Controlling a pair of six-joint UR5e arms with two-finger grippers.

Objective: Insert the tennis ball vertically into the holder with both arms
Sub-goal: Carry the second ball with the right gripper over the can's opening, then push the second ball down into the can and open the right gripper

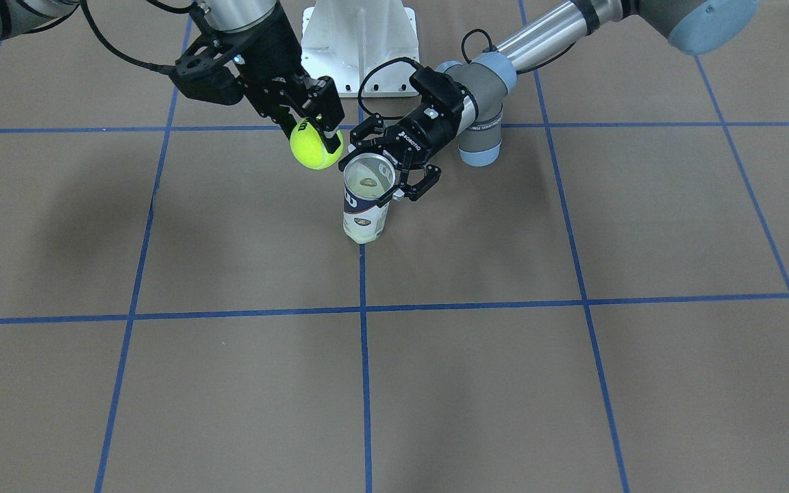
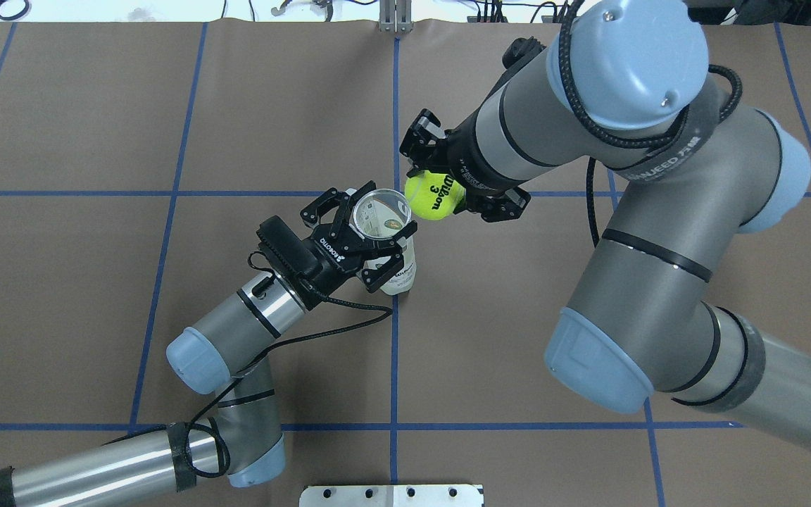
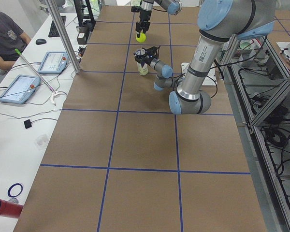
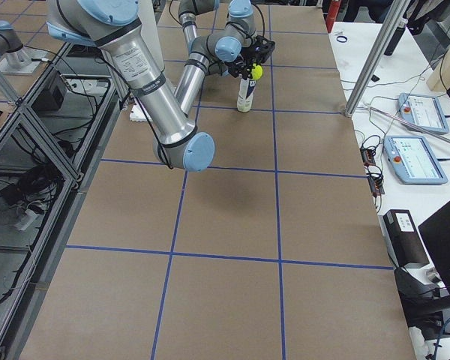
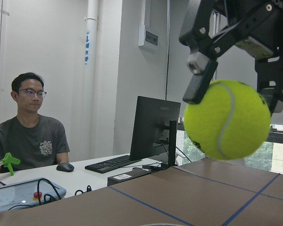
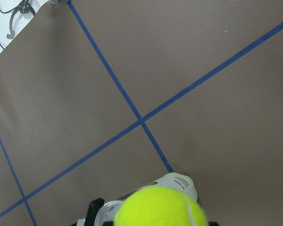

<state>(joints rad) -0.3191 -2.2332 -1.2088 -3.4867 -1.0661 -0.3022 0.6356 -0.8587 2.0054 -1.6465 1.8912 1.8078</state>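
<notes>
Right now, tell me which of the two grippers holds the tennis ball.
The right gripper: its fingers clamp the tennis ball in the air beside the holder's open mouth. The left gripper grips the upright holder instead.

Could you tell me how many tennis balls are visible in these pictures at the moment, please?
1. One tennis ball is held in the right hand, beside the mouth of the holder. No second ball shows inside the holder.

Robotics lab; taped table [image 2: 96, 317], monitor [image 5: 155, 127]
</notes>
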